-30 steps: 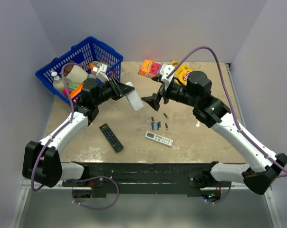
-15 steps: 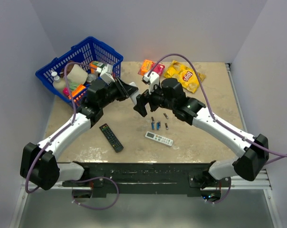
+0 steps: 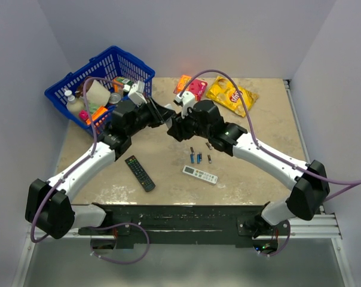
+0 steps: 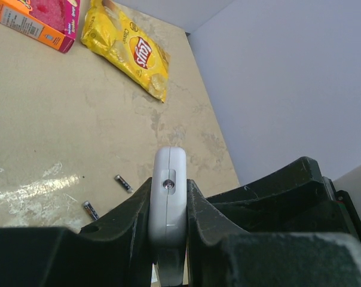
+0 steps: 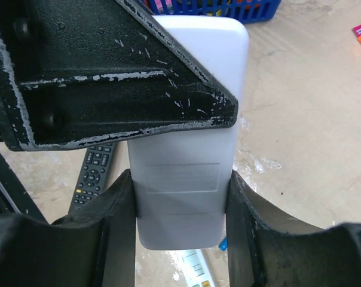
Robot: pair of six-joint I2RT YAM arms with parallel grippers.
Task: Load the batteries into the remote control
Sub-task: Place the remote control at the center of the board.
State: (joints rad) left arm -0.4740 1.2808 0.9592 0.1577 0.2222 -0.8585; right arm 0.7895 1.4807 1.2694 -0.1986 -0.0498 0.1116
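Observation:
The white remote control (image 3: 167, 112) hangs in the air above the table's back middle, held between both arms. My left gripper (image 3: 158, 113) is shut on its two flat faces (image 4: 169, 197), one black finger on each side. My right gripper (image 3: 176, 124) has come in from the other side; its fingers press on both narrow edges of the remote's lower end (image 5: 183, 179), plain back toward that camera. The left gripper's finger (image 5: 109, 78) crosses the upper part of the remote. Several small batteries (image 3: 198, 156) lie on the table below, two of them showing as batteries (image 4: 123, 183) in the left wrist view.
A black remote (image 3: 139, 173) and a slim white remote (image 3: 200, 174) lie on the near part of the table. A blue basket (image 3: 132, 60) of groceries stands at the back left. An orange box (image 3: 189, 85) and a yellow chip bag (image 3: 231, 94) lie at the back.
My right arm has swung left to the remote and its jaws have closed on the remote's lower end. The left arm has shifted slightly right, still holding the remote.

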